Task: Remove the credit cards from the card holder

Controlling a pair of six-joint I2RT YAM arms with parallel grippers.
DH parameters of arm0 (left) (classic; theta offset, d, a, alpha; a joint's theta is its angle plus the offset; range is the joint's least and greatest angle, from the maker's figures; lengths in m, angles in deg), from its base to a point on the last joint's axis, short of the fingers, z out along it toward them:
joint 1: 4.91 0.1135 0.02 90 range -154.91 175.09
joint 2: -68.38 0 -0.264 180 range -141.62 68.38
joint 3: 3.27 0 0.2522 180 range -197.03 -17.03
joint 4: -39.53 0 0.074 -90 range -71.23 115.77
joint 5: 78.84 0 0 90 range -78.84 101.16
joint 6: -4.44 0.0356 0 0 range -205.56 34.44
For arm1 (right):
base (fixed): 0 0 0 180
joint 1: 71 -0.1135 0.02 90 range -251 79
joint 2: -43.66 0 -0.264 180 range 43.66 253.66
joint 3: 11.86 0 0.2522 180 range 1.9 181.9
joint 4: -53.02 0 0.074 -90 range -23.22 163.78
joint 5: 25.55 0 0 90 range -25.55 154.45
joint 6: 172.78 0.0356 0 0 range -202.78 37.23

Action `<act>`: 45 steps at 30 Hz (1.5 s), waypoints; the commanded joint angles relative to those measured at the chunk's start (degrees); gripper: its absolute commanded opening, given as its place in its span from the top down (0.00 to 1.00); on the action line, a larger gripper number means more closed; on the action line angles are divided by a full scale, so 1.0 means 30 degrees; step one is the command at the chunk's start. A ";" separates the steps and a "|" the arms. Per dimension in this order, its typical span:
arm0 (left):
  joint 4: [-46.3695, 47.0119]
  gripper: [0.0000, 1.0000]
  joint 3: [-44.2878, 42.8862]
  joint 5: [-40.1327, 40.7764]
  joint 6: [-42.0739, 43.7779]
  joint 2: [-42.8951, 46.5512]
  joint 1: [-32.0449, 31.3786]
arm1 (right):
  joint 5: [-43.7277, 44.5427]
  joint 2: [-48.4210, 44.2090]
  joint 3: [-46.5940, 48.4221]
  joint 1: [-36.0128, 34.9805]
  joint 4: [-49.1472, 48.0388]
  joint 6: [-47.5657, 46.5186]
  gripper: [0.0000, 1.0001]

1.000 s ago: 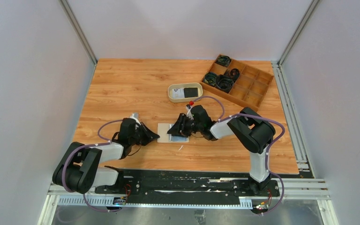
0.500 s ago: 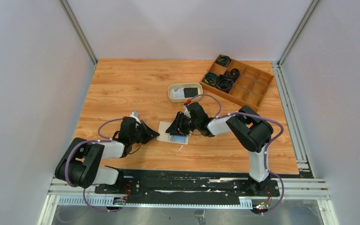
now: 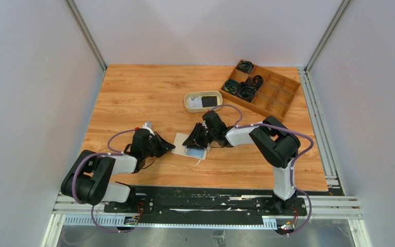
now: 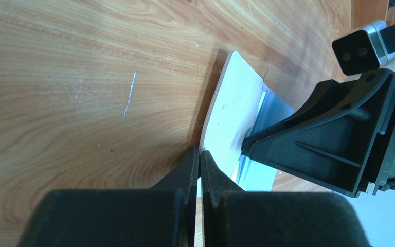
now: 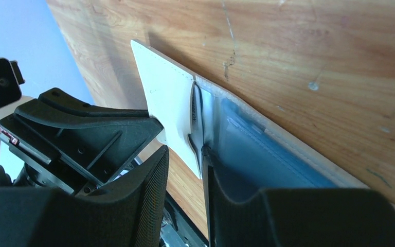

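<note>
While the left claw (image 4: 199, 153) sits clenched, its tips meet on the rim of the card holder (image 4: 232, 100). It looks to be pinching the beige flap and tilting it off the desk (image 4: 82, 77).

Right claw (image 5: 184, 154): partly released, jaws apart, straddling the flap's edge by the seam where the flap meets the pale blue pocket panel. One finger (image 5: 221, 195) rests against the blue lining. It grips nothing yet, by my reading.

A thin dark line in that seam is likely one of the credit cards (image 5: 197, 116) seen edge-on; not certain.

Holder lies open about midway between the desk's left and right edges, nearer the near edge than the far.

Handling, judged:
- Card is light, stiff, slick and thin.
- Take it by the exposed edge and draw it straight along the slot. Twisting would jam it.
- Holder is soft and light. It would slide or lift with the card unless the left claw pins it.

Toward the far edge, an oval tray (image 3: 186, 102) holds a black and a pale rectangle, too small to identify.
</note>
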 commanded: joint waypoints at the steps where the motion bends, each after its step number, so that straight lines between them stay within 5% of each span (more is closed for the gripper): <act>1: -0.5519 1.00 0.1380 0.2428 0.0920 -0.1857 -0.0523 | 0.4165 0.1752 -0.0847 -0.0512 0.7021 -0.0211 0.65; 7: -0.5518 1.00 0.1377 0.2489 0.0831 -0.1854 -0.0611 | 0.6079 0.1284 -0.0090 -0.0564 1.0193 -0.0413 0.65; 21: -0.5432 1.00 0.1297 0.2423 0.0976 -0.2087 -0.0712 | 0.9643 0.0416 -0.0619 -0.0608 1.0820 -0.0514 0.67; 45: -0.5068 1.00 0.0551 0.2649 0.0186 -0.3147 -0.1984 | 0.5112 0.2136 -0.3060 -0.0740 -0.1118 -0.0145 0.67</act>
